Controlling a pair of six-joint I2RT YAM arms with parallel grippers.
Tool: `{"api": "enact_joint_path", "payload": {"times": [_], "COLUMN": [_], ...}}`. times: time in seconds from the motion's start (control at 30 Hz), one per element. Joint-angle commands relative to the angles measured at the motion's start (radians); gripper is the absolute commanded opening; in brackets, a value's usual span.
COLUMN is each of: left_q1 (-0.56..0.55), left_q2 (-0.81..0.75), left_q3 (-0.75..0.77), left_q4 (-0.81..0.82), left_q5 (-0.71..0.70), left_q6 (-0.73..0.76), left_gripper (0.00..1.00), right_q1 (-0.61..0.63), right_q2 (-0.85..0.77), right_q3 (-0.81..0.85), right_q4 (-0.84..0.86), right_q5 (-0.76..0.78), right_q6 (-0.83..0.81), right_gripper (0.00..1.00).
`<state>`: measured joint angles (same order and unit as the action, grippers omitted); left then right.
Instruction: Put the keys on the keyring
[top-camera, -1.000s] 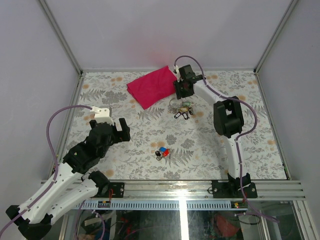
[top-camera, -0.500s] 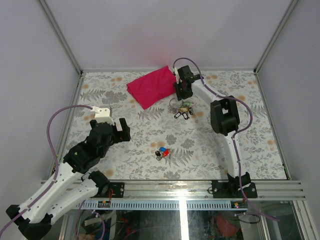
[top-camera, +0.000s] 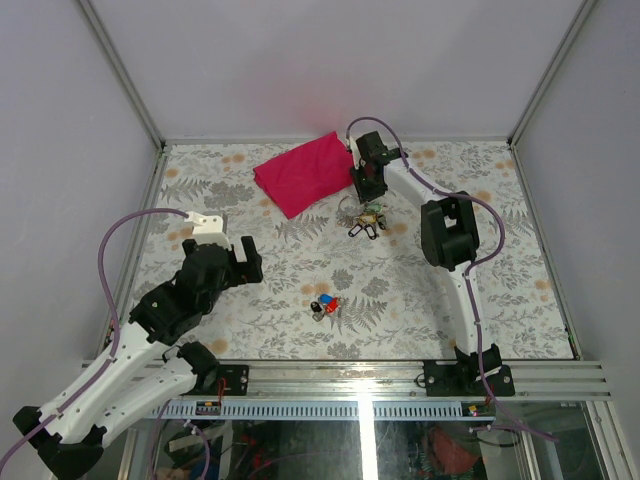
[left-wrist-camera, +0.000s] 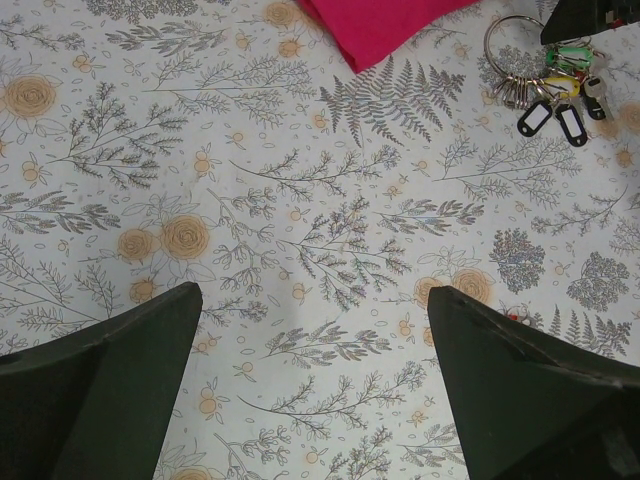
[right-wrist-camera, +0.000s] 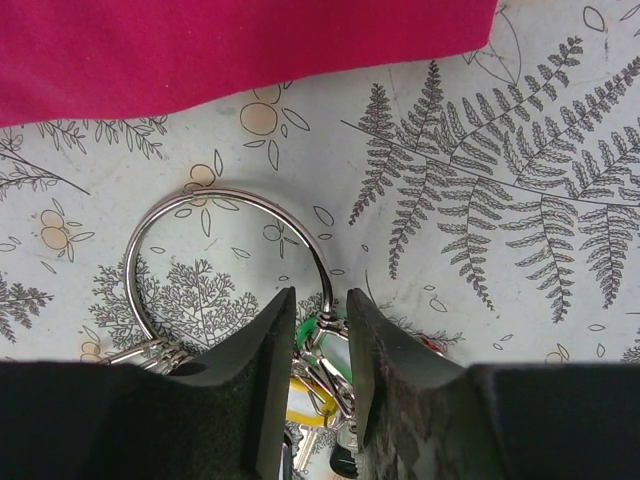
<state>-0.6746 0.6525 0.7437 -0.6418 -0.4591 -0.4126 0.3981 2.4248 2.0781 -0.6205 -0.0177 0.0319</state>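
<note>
Keys (top-camera: 324, 306) with one red head and one blue head lie together on the flower-patterned table (top-camera: 450, 300), near the middle and towards the near edge, with neither arm touching them. The keyring (top-camera: 365, 218) lies well apart from them, farther back and a little to the right, just beside the right-hand corner of the magenta cloth (top-camera: 305, 172). Its black-headed keys fan out on the near side of the thin silver ring (right-wrist-camera: 228, 189).

The right gripper (right-wrist-camera: 320, 330) points down over the keyring, its two fingers separated by a narrow gap. The ring's wire and a green and a yellow tag sit in that gap; whether the fingers press on them cannot be told.

The left gripper (left-wrist-camera: 315, 400) hangs above the table on the near left with its fingers spread wide and nothing between them, well away from the keys and the keyring.
</note>
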Motion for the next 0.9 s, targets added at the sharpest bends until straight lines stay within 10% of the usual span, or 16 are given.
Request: {"api": "enact_joint_path", "payload": {"times": [0.0, 0.4, 0.87], "left_q1": [-0.007, -0.007, -0.006], "left_q2": [0.001, 0.003, 0.004], "left_q3": [-0.006, -0.005, -0.005], "left_q4": [0.064, 0.064, 0.066], "left_q5": [0.002, 0.002, 0.008], "left_q6": [0.012, 0.011, 0.012], "left_gripper": [1.0, 1.0, 1.0], "right_q1": [-0.008, -0.003, 0.086], "right_q2": [0.036, -0.048, -0.307], "right_q3": [0.017, -0.161, -0.528], "right_q4": [-0.023, 0.044, 0.187], "right_q5": [-0.009, -0.056, -0.089], "right_q6": [-0.019, -0.045, -0.164], "right_gripper": [0.32, 0.07, 0.01]}}
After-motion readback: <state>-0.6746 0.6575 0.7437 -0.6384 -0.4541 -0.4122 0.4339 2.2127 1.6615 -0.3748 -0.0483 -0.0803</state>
